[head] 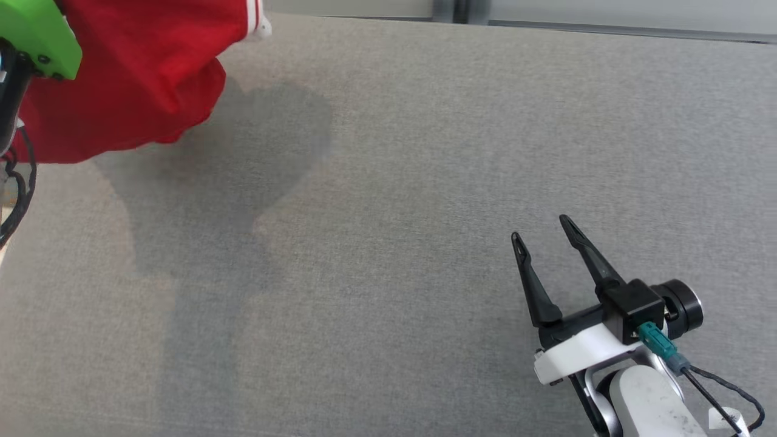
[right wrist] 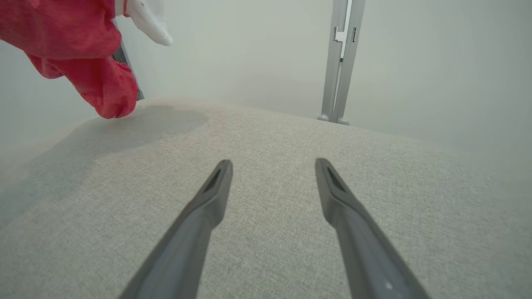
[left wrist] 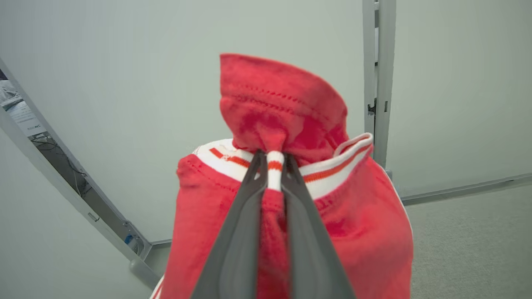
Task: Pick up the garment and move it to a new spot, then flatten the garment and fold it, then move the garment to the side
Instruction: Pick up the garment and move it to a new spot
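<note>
Left pincer [left wrist: 272, 160] clamps the red garment [left wrist: 286, 99] hanging above grey surface [head: 425, 182].

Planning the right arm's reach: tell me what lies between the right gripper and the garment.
Bare grey surface, with a shadow on it, runs from the right gripper to the garment. The head and right wrist views show it.

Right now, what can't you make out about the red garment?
- Head view: the top and left edges cut off the garment; its kind is unclear.
- Left wrist view: the left claw, shut on its trim, and bunched cloth hide its lower part.
- Right wrist view: whether its lowest fold touches the table is unclear.
</note>
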Controlling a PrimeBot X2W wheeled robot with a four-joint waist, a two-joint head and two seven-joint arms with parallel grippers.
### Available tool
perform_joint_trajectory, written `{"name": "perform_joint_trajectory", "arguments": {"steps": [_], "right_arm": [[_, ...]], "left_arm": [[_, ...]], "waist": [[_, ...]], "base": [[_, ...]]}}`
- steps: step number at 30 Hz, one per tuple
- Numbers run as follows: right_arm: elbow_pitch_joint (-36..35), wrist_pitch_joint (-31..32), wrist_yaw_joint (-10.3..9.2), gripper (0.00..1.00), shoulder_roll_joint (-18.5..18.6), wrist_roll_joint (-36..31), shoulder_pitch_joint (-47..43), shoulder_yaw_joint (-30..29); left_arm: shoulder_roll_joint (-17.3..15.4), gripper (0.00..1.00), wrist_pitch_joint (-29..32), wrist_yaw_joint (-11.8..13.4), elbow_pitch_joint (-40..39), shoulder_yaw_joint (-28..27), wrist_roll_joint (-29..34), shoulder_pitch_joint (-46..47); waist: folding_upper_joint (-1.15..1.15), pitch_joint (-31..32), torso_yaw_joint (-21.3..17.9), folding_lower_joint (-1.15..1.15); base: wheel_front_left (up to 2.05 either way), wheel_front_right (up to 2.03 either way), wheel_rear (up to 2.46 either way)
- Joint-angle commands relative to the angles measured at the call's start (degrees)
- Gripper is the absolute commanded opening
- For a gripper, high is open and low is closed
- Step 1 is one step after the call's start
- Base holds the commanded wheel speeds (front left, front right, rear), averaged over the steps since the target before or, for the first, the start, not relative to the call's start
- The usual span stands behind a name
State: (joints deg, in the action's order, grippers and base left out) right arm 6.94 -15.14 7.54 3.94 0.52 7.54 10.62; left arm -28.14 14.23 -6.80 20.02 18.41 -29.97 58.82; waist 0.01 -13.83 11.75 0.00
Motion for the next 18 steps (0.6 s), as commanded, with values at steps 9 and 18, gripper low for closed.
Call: {"name": "perform_joint_trajectory", "arguments": {"steps": [9, 18], "right_arm": [[-1.2, 0.0, -0.1, 1.0, -1.0, 1.5, 3.2, -0.8], [-2.3, 0.0, -0.1, 1.0, -1.1, 5.6, 4.1, -1.5]], "left_arm": [[1.7, 0.0, 4.7, 0.9, -11.8, 2.2, -1.3, 2.4], [7.8, 0.0, 5.9, 0.3, -11.5, 9.9, -0.1, 3.1]], "waist": [[-0.01, -0.1, -17.3, 0.0], [-0.01, -2.8, -26.9, 0.0]], "base": [[0.0, 0.0, 0.0], [0.0, 0.0, 0.0]]}}
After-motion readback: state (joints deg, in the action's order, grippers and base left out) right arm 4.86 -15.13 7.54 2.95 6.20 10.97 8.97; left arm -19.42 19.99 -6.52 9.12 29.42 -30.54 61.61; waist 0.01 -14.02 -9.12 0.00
